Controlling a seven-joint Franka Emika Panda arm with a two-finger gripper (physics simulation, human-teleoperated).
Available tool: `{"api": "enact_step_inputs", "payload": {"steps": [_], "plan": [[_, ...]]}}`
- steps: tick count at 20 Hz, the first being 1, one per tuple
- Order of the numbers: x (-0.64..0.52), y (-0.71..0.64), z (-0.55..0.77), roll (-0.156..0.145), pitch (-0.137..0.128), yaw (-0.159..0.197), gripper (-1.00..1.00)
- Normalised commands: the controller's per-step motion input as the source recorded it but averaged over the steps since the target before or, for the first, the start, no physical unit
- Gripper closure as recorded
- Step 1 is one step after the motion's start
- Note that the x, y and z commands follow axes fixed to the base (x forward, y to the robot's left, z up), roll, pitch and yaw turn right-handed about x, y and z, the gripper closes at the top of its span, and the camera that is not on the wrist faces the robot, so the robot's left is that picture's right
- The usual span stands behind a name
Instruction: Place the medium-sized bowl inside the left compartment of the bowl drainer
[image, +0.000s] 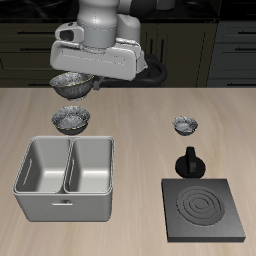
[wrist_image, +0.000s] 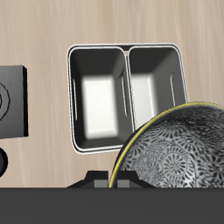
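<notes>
My gripper (image: 76, 76) is shut on the rim of the medium-sized bowl (image: 69, 84), a shiny grey patterned bowl, and holds it in the air above the back of the table. In the wrist view the bowl (wrist_image: 179, 144) hangs close to the camera, tilted, with its patterned inside showing. The bowl drainer (image: 65, 206), a pale grey tub with two deep wells, stands near the table's front edge, below and forward of the held bowl. Both wells look empty in the wrist view, where its rim (wrist_image: 128, 48) shows. The left compartment (image: 42, 165) is open from above.
The wider bowl (image: 72, 120) sits on the table just behind the drainer, under the held bowl. The smallest bowl (image: 184, 124) sits farther along the table. A black square stove plate (image: 205, 208) and a black moka-like pot (image: 190, 163) stand beside the drainer.
</notes>
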Motion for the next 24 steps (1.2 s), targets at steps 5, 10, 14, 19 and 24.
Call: {"api": "enact_step_inputs", "payload": {"steps": [5,10,14,19,24], "plan": [[0.34,0.07,-0.17,-0.001,0.041,0.013,1.0],[0.21,0.06,-0.08,-0.013,0.018,-0.001,1.0],[0.23,0.39,-0.14,0.051,0.022,0.004,1.0],[0.05,0.16,-0.15,0.021,0.006,0.017,1.0],[0.11,0.12,-0.48,0.03,0.051,-0.009,1.0]]}}
